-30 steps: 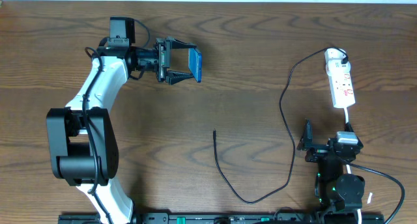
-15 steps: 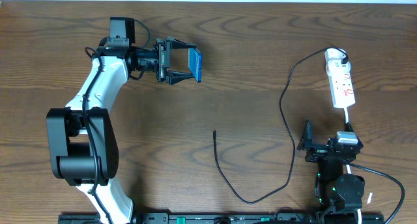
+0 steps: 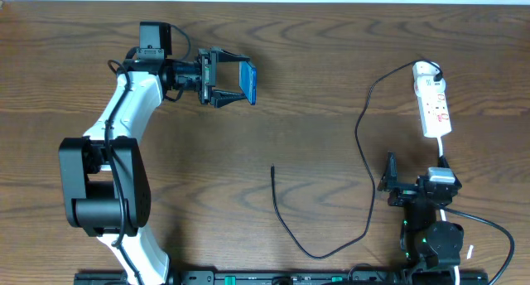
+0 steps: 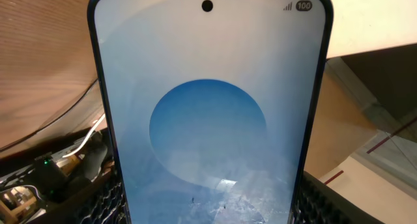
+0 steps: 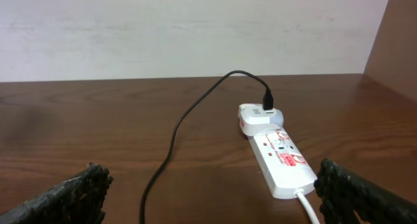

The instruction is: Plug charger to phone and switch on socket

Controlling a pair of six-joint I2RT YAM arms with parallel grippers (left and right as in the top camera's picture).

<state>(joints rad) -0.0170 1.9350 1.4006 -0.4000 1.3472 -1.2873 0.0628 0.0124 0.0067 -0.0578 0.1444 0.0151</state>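
My left gripper (image 3: 225,84) is shut on the phone (image 3: 248,81) at the far middle of the table and holds it on edge above the wood. Its blue screen with a pale circle fills the left wrist view (image 4: 208,113). The charger, a thin black cable (image 3: 364,136), runs from the white adapter in the socket (image 3: 433,100) at the far right, loops down, and ends with its free plug tip (image 3: 272,168) lying mid-table. My right gripper (image 3: 400,185) is open and empty near the front right. The socket (image 5: 281,159) and cable (image 5: 176,129) lie ahead of it.
The socket's white lead (image 3: 443,165) runs back past my right arm. A pale wall (image 5: 195,28) stands behind the table's far edge. My left arm's base (image 3: 174,282) sits at the front left.
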